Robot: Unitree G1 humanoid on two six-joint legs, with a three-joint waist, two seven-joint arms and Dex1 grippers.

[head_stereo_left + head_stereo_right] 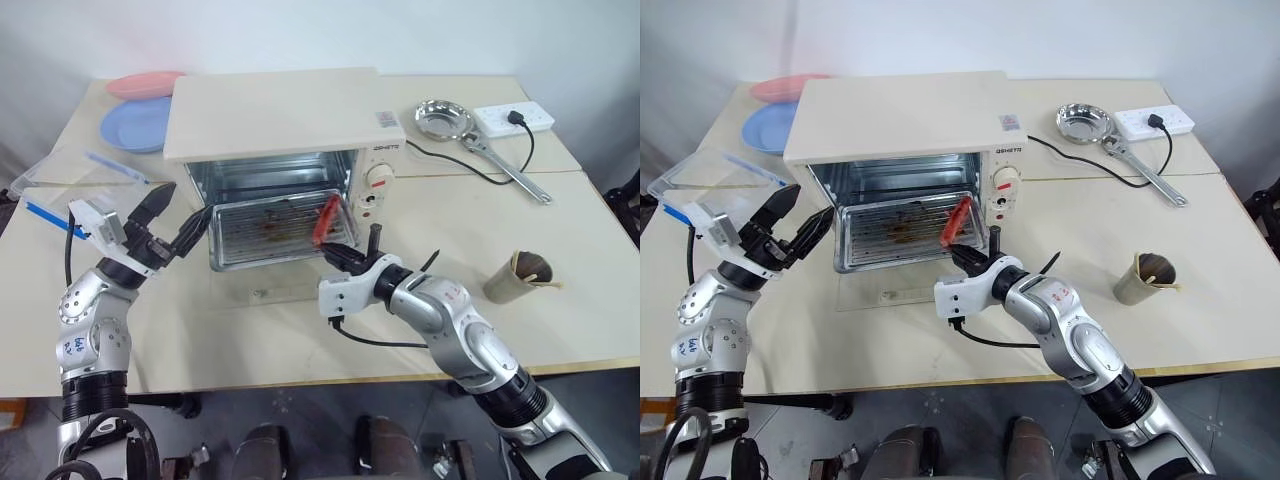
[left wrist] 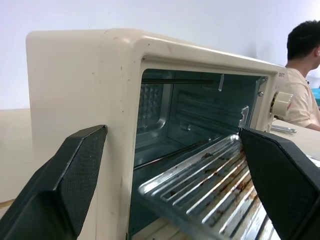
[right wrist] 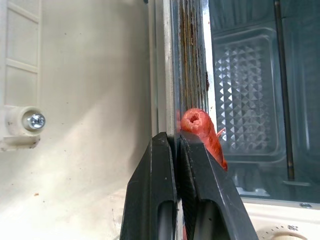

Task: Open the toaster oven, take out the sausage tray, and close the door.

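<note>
On the pale worktop (image 1: 560,300), the toaster oven (image 1: 280,125) stood with its door (image 1: 270,293) folded down flat in front. The sausage tray (image 1: 275,232) stuck partway out of the cavity, its red sausage (image 1: 325,220) near the right edge. The right gripper (image 1: 342,256) had its fingers clamped together on the tray's front right rim. The left gripper (image 1: 172,222) hovered by the oven's left side, fingers wide apart. Behind lay two plates (image 1: 140,118), a steel bowl (image 1: 444,118), a power strip (image 1: 512,118); a cup (image 1: 517,275) stood at right.
</note>
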